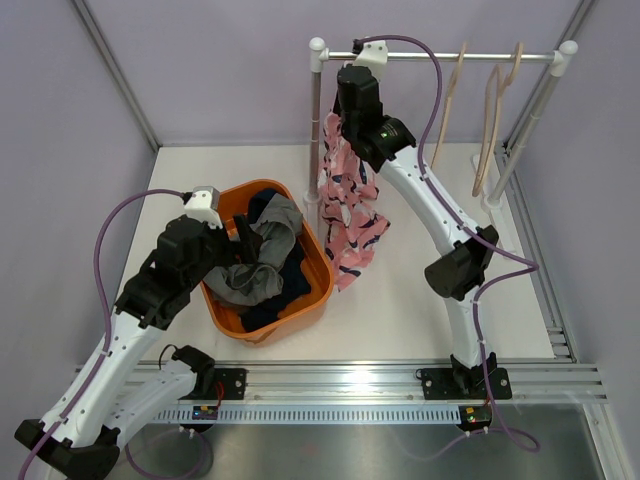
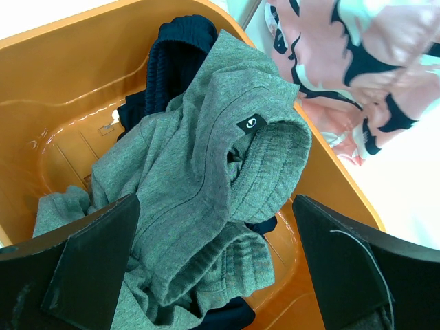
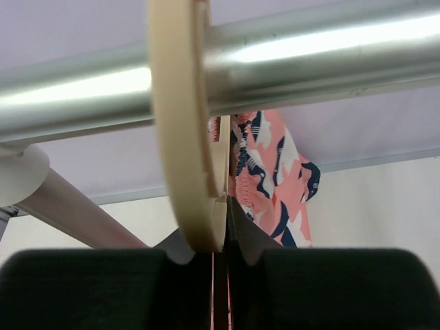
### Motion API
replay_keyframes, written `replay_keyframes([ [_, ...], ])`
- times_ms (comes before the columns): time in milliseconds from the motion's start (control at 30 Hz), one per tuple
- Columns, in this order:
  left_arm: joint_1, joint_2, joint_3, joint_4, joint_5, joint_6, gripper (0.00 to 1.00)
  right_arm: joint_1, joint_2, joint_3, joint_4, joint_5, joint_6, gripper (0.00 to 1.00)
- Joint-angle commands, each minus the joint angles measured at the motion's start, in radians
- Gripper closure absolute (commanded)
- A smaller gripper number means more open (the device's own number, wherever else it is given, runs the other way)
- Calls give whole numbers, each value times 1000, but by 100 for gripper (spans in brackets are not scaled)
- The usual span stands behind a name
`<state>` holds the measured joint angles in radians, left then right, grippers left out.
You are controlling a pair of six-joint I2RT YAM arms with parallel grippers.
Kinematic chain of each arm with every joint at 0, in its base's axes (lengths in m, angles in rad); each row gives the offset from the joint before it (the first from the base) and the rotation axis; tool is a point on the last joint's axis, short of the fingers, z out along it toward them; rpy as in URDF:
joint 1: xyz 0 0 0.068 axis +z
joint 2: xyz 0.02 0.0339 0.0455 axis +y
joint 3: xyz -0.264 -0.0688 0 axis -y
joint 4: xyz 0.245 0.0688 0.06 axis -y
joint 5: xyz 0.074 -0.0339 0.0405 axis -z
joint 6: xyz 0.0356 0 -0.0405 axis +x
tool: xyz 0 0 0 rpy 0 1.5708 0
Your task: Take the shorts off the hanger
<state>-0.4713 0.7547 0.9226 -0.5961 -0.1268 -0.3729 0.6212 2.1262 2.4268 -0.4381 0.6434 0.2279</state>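
The left hand [image 2: 214,206] hangs over the orange basket [image 2: 62,69] on the near left of the surface, fingers spread fully wide and holding nothing. In the basket lie the grey shorts [image 2: 199,172], on top, and the navy shorts [image 2: 175,48], partly beneath them. Just right of the basket, the pink patterned shorts [image 1: 350,210] hang from a wooden hanger [image 3: 180,137] at the left end of the metal rail [image 3: 309,55]. The right hand [image 3: 220,237] is raised to the rail, its fingers pinched together on the hanger's wood just below the rail. Hazards: a thin, curved grip point may let the hanger twist or slip when lifted; the hook may catch on the rail; the shorts may slide off and fall beside the basket instead of into it. Two bare hangers [image 1: 490,120] hang further right on the rail. The surface [image 1: 420,320] is white, and plain lilac walls [image 1: 200,60] enclose it.
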Motion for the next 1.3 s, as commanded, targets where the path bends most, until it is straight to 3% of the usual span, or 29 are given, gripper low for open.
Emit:
replay_keyframes([
  [0,5,3,-5,42,19,12,1,-14,-31,-15,29,16,2,90],
  [133,3,3,-5,44,19,12,1,-12,-61,-47,36,18,-12,100],
  [600,5,2,-4,45,18,12,1,-14,-201,-32,9,1,-93,100],
  [867,5,-2,-1,59,26,17,1,-12,-276,-23,-106,-40,-108,100],
  [1067,3,24,42,78,101,8,1,-15,-403,-152,-175,-56,-116,100],
  [1267,-10,110,197,88,177,-14,1,-17,-589,-357,-237,-131,-82,100],
])
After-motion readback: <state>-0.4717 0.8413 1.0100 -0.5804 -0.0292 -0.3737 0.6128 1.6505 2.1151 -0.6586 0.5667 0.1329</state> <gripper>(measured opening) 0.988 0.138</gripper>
